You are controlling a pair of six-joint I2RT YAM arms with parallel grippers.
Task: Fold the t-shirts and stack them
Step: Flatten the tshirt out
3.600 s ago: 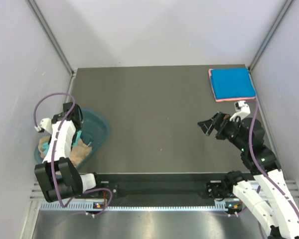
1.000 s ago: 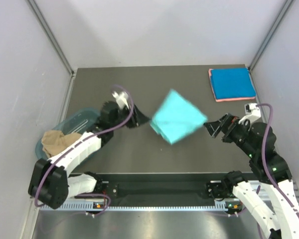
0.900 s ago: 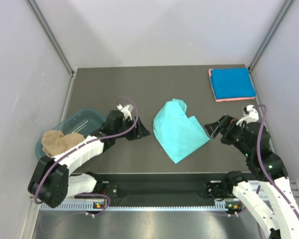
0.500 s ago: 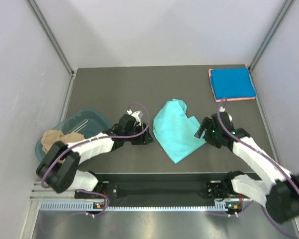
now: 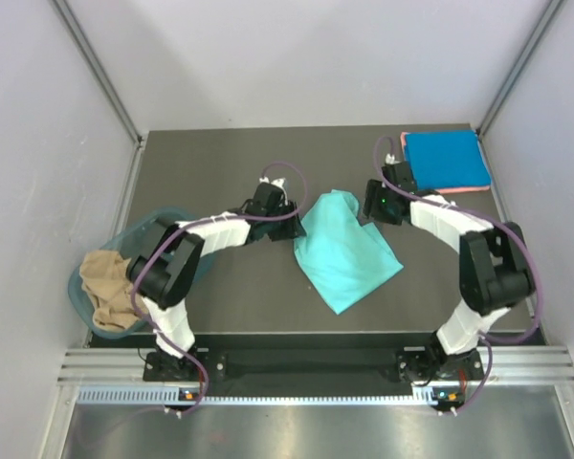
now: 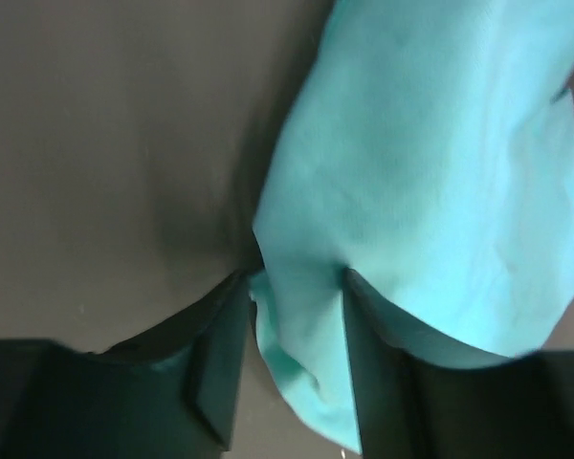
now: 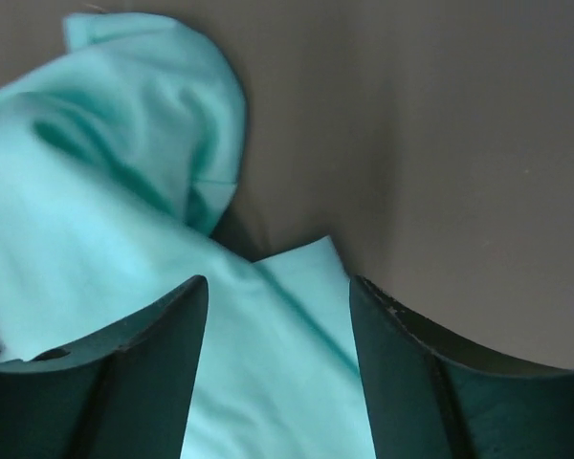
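Teal t-shirt [image 5: 346, 253] has landed mid-frame; left end effector [image 6: 287, 287] and right end effector [image 7: 273, 287] now straddle its edges, half-open, unclamped; flattening next.

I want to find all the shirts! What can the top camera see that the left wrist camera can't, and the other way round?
Only the top view shows the folded bright blue t-shirt at the table's far right corner, the tan t-shirt in the translucent teal plastic tub, and both arms. Only the left wrist view shows, up close, the cloth's edge sitting between the two dark fingers of the left gripper. Both show the crumpled teal-green t-shirt on the dark table.
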